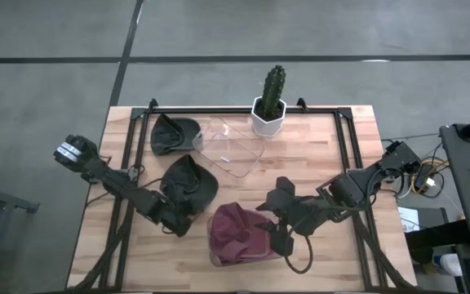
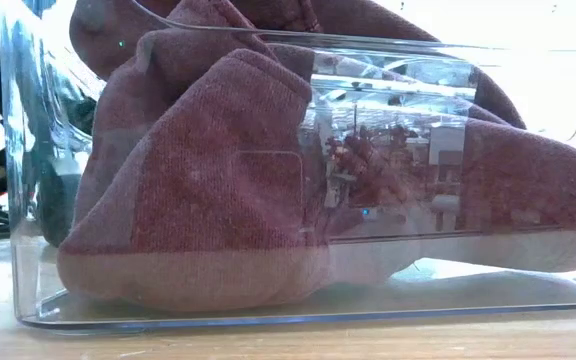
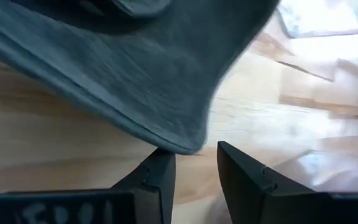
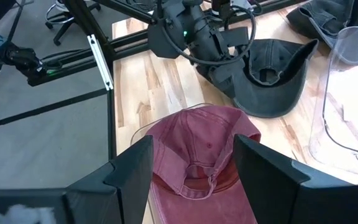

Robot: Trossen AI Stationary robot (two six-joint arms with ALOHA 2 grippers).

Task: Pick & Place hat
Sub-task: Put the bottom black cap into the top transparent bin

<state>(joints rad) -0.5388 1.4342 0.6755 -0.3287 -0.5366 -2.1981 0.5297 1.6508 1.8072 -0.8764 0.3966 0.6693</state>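
We see right gripper [image 4: 191, 171] half open, just above red hat [image 1: 239, 233] lying in clear container [image 1: 215, 260]. Left gripper [image 3: 194, 168] slightly parted at brim of dark hat [image 1: 190, 181] on table [image 1: 317, 151].

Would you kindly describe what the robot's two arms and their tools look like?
Both arms are dark, jointed and chunky, with black cables looping along them. The left tool has two black wedge-shaped fingers. The right tool has broad, angular black fingers. The left arm's wrist housing shows a small green light in the right wrist view.
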